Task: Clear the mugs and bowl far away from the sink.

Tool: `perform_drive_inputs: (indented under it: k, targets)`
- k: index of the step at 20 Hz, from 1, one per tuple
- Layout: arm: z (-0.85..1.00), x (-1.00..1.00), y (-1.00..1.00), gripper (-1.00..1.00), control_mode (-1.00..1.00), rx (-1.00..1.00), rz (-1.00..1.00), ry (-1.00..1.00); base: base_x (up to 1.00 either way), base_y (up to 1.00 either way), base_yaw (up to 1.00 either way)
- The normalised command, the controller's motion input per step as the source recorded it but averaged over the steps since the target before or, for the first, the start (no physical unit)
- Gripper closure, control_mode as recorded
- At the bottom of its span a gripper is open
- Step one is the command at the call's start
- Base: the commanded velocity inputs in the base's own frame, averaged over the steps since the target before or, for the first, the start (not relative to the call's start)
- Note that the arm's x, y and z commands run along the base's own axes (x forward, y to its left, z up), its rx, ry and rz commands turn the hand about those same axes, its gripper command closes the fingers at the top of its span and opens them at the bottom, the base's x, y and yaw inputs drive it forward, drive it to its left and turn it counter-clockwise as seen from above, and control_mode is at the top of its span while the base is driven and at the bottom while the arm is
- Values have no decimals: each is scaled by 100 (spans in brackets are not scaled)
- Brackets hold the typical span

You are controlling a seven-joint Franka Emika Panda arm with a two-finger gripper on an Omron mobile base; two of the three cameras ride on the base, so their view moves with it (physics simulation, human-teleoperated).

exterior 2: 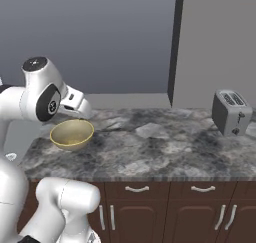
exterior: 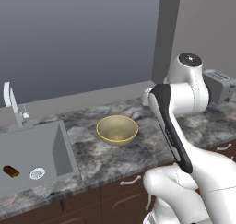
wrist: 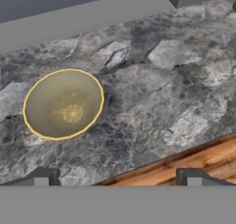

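Hovered over the marble desk (exterior: 152, 149) with pincer (wrist: 117, 179) spread wide and empty; tan bowl (wrist: 63, 104) sat just right of the sink (exterior: 32, 154). Reach-for-bowl step, apparently; descent over its rim needed next.

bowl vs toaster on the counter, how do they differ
The bowl is tan-yellow, round, wide, shallow and open at the top; the toaster is a grey boxy upright block with slots on top. The bowl sits on the counter near the sink; the toaster stands at the far end. Both rest upright on it.
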Motion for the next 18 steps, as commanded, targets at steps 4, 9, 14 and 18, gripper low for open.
perform_drive_inputs:
  k: [4, 9, 14, 18]
  targets:
    - [-36, 12, 0, -100, -100, 0, 10, 2, 0, 0, 0]
    - [-47, 21, 0, -100, -100, 0, 10, 5, 0, 0, 0]
    - [-45, 25, 0, -100, -100, 0, 10, 2, 0, 0, 0]
    - [-51, 34, 0, -100, -100, 0, 9, 6, 0, 0, 0]
